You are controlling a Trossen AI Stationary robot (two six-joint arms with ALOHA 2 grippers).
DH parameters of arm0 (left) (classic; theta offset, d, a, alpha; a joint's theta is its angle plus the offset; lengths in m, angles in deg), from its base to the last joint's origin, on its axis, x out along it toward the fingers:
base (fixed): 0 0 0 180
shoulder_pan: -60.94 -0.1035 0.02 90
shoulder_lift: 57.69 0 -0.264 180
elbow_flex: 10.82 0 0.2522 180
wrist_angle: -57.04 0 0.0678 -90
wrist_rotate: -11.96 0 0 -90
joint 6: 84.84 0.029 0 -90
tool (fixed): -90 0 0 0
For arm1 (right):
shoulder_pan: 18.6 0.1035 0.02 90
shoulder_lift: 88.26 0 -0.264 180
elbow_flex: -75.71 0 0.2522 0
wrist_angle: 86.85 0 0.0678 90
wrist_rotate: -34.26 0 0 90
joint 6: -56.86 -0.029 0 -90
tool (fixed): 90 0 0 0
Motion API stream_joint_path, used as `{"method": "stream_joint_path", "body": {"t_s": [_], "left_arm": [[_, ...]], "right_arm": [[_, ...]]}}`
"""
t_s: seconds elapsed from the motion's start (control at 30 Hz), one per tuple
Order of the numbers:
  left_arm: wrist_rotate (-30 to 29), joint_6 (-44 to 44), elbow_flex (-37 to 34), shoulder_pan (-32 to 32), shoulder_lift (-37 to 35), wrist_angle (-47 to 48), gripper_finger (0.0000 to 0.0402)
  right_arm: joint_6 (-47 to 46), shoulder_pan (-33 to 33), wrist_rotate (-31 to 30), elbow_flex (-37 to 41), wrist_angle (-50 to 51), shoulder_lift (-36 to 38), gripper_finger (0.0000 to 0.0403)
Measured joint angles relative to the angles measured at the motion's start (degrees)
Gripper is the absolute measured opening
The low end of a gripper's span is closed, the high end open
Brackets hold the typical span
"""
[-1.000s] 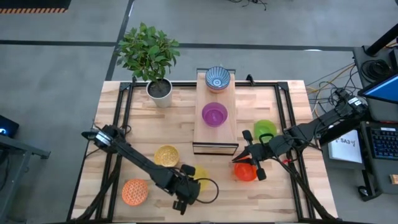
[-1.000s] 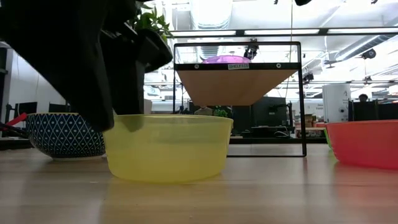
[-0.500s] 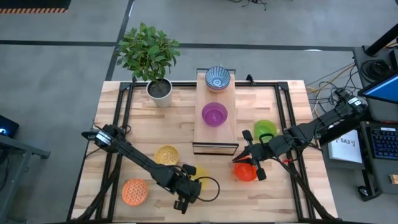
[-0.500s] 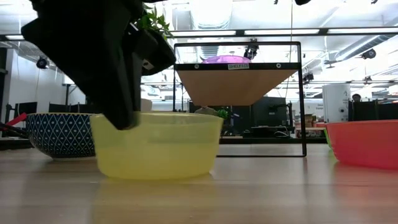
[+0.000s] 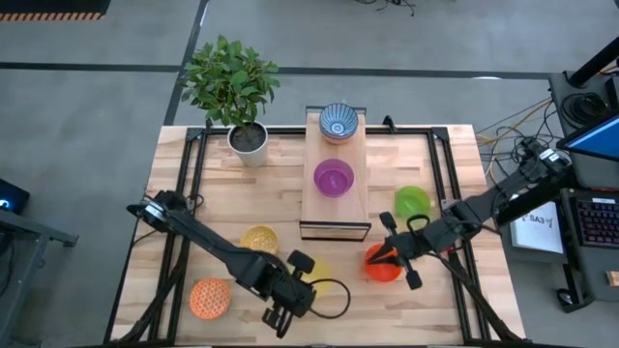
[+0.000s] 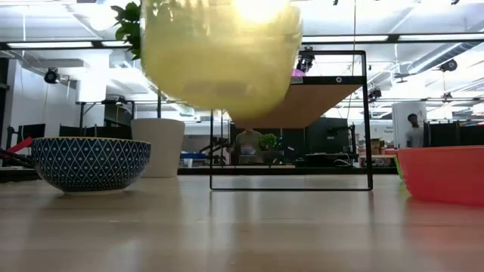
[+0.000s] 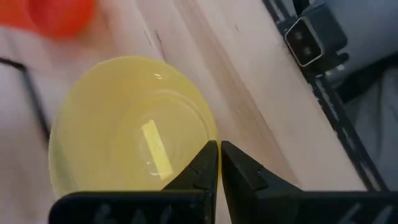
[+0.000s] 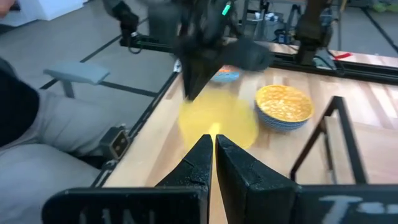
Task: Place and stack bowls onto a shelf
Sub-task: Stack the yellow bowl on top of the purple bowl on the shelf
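Note:
My left gripper (image 5: 301, 282) is shut on a translucent yellow bowl (image 7: 130, 124), which hangs high above the table (image 6: 219, 53) near its front edge. My right gripper (image 5: 385, 256) is shut and hovers over the red bowl (image 5: 380, 271), which rests on its base (image 6: 442, 175). I cannot tell whether it touches that bowl. The shelf (image 5: 353, 145) carries a blue-white bowl (image 5: 338, 121) and a purple bowl (image 5: 334, 178). My left gripper pinches the yellow bowl's rim (image 7: 206, 138), one finger inside the bowl and one outside. The fingers (image 8: 198, 68) come from above, pointing down, at the rim's near-left side. The bowl is lifted clear of the table, roughly upright, and hangs below the fingers.
A green bowl (image 5: 412, 201) sits right of the shelf. An amber bowl with a blue outside (image 5: 258, 240) and an orange bowl (image 5: 210, 298) sit on the left half. A potted plant (image 5: 249, 141) stands at the far left. A person sits beyond the near edge (image 8: 56, 130).
My left gripper has shut on the yellow bowl's rim and gone up. The bowl first slid a little along the table, then rose clear of it. My right gripper has drifted a little toward the table's near edge over the red bowl.

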Motion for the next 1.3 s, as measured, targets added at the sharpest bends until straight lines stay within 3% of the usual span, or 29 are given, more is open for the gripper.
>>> {"method": "stream_joint_path", "body": {"t_s": [0.37,0.57,0.73,0.93,1.3], "left_arm": [[-7.1,15.2,20.8,-8.1,-0.1,20.3,0.0000],[-7.3,23.8,26.1,-17.0,-0.1,23.2,0.0000],[-3.5,28.4,27.0,-25.5,-0.1,21.0,0.0000],[3.8,27.9,25.1,-34.6,0.0,17.7,0.0000],[6.1,27.2,20.8,-36.5,0.2,13.7,0.0000]], "right_arm": [[-2.6,4.3,-0.6,1.1,-2.7,-0.3,0.0012],[-2.1,4.4,-0.6,1.1,-3.5,-0.8,0.0012],[0.2,4.4,-0.5,1.1,-3.6,-0.5,0.0012],[0.4,4.4,-0.5,1.1,-3.0,-0.4,0.0012],[0.5,4.4,-0.4,1.1,-2.6,-0.4,0.0012]]}}
